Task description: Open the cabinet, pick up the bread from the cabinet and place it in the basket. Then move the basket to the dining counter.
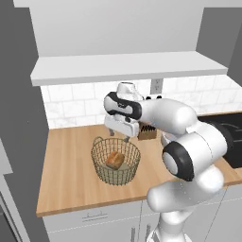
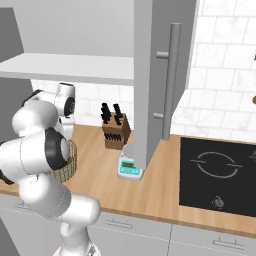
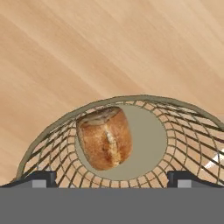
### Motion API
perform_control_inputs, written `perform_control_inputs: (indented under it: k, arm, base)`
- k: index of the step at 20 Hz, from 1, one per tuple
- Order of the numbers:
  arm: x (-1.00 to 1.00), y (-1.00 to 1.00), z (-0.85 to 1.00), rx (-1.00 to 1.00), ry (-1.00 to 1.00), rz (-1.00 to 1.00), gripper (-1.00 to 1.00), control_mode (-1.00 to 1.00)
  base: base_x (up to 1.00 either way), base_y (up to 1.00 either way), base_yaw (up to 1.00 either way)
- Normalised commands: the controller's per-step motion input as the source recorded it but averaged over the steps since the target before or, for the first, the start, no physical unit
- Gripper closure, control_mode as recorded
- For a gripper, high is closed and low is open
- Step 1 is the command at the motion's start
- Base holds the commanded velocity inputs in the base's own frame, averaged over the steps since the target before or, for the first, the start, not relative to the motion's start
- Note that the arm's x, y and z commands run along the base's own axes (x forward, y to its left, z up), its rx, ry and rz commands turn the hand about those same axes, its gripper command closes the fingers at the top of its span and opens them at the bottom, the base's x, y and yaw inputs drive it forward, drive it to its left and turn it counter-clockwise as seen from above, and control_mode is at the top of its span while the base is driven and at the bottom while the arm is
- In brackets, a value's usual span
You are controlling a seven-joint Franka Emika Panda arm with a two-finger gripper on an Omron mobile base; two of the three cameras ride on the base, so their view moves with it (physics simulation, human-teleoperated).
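The golden-brown bread (image 1: 115, 159) lies on the beige base of the round wire basket (image 1: 116, 163), which stands on the wooden counter. My gripper (image 1: 119, 136) hangs just above the basket's back rim, open and empty. In the hand view the bread (image 3: 105, 138) sits left of centre inside the basket (image 3: 118, 99), with my gripper (image 3: 111, 179) spread wide and its fingertips (image 3: 41, 178) apart from the bread. The cabinet (image 1: 127, 68) above is open, showing its white shelf. Its door (image 2: 150, 75) with the long bar handle swings out over the counter. The dining counter is out of view.
A knife block (image 2: 116, 131) stands at the tiled wall behind the basket, and a small kitchen scale (image 2: 130, 167) sits under the open door. A black cooktop (image 2: 217, 170) is set into the counter (image 1: 66, 175) to the right.
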Motion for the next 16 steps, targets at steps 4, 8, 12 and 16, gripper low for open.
perform_control_inputs:
  k: [4, 8, 12, 16]
  arm:
    - [-0.57, 0.06, 0.0, -0.1, -0.17, 0.11, -1.0, -1.0]
    - [-0.29, -0.06, 0.0, -0.22, -0.11, 0.38, -1.0, -1.0]
    - [0.0, -0.35, 0.06, -0.15, -0.09, 0.44, -1.0, -1.0]
    - [0.01, -0.25, 0.27, -0.07, 0.02, 0.4, -1.0, -1.0]
  base:
    - [0.0, 0.0, 0.0]
    - [0.0, 0.0, 0.0]
    - [0.0, 0.0, 0.0]
    - [0.0, 0.0, 0.0]
